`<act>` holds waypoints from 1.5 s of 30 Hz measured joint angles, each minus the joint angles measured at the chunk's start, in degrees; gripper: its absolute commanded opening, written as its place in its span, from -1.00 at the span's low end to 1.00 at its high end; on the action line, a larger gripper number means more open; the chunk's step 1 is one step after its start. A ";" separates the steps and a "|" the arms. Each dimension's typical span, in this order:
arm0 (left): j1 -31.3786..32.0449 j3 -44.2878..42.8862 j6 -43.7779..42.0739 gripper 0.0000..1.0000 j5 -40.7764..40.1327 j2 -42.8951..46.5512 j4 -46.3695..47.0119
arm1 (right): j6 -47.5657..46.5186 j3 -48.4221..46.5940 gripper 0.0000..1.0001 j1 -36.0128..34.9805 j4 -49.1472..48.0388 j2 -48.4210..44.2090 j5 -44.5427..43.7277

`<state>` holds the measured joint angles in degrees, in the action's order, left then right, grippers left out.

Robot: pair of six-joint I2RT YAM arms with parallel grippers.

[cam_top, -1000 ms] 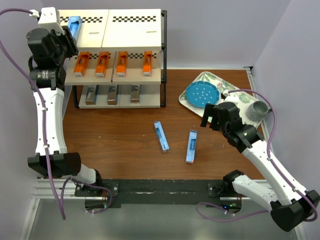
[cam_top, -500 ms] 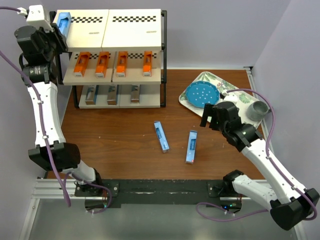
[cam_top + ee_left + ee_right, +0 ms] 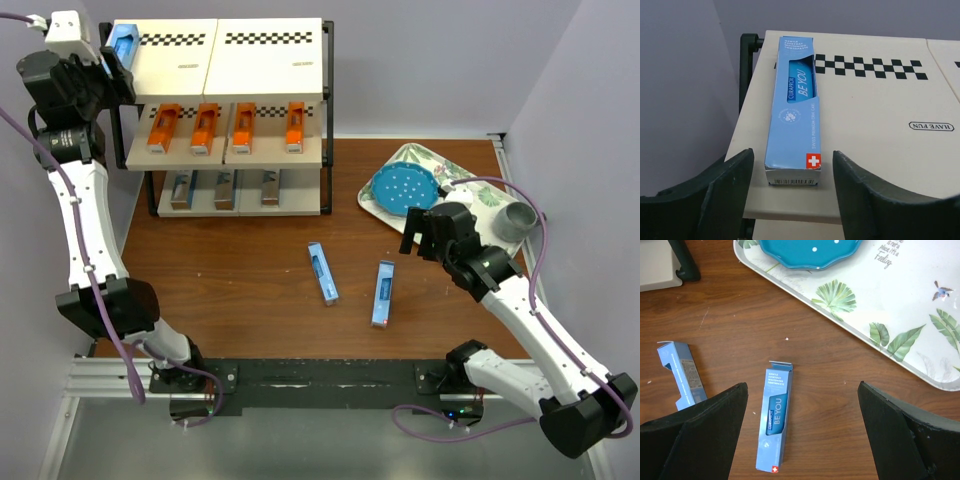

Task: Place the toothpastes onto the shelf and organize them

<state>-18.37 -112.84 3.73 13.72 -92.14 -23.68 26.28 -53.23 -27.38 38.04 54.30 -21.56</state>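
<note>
The shelf (image 3: 262, 62) stands at the back left. Several orange toothpastes (image 3: 205, 128) lie on its middle board and three silver-grey ones (image 3: 224, 188) on the bottom board. A light blue toothpaste (image 3: 124, 42) lies at the left end of the top board (image 3: 875, 125); in the left wrist view this carton (image 3: 795, 115) lies flat. My left gripper (image 3: 791, 162) is open just behind its near end, touching nothing. Two blue toothpastes (image 3: 322, 272) (image 3: 383, 293) lie on the table. My right gripper (image 3: 422, 228) is open above them, with one carton (image 3: 775, 427) between its fingers below.
A floral tray (image 3: 470, 195) at the right holds a blue plate (image 3: 403, 188) and a grey cup (image 3: 516, 220). The second loose carton (image 3: 682, 377) lies left of the right gripper. The shelf's black post (image 3: 746, 65) is left of the top board.
My left gripper has moved left with the blue toothpaste to the top board's left end, has let it go and has drawn back slightly. The right arm has barely moved.
</note>
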 measured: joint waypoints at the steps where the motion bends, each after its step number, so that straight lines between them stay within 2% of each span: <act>1: -0.02 0.00 0.04 0.65 0.22 -0.02 -0.11 | -0.02 0.00 0.92 0.00 0.00 0.02 0.00; 4: 0.00 -0.04 0.07 0.86 0.61 0.00 -0.17 | -0.04 0.00 0.92 0.00 0.00 0.02 0.00; 8: 0.00 -0.07 0.26 1.00 0.61 0.98 -0.46 | -0.24 0.00 0.93 0.00 0.00 0.00 0.02; 12: 0.00 0.66 1.33 1.00 0.35 5.03 -1.18 | -0.24 0.00 0.92 0.00 0.00 0.00 0.07; 18: 0.57 7.58 3.69 0.99 -0.20 18.08 -1.16 | -0.20 0.00 0.92 0.00 -0.02 -0.63 0.57; 24: 8.35 14.43 4.22 0.99 -2.64 28.11 -1.27 | -0.17 0.00 0.90 0.00 -0.20 -1.07 1.81; 33: 16.94 34.07 5.25 1.00 -2.29 38.34 -2.43 | 2.32 0.00 0.87 0.00 -0.13 3.61 5.22; 42: 27.85 58.49 14.88 0.99 0.07 46.16 1.31 | 4.76 1.16 0.86 -0.09 -2.71 10.73 11.02; 45: 31.01 64.19 17.16 0.99 -0.79 47.17 1.99 | 4.74 1.20 0.86 -0.70 -4.24 14.03 13.57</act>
<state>12.64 -48.64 20.88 12.93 -44.97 -21.69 31.03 -52.03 -28.08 33.80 68.34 -7.99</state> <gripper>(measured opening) 0.994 0.927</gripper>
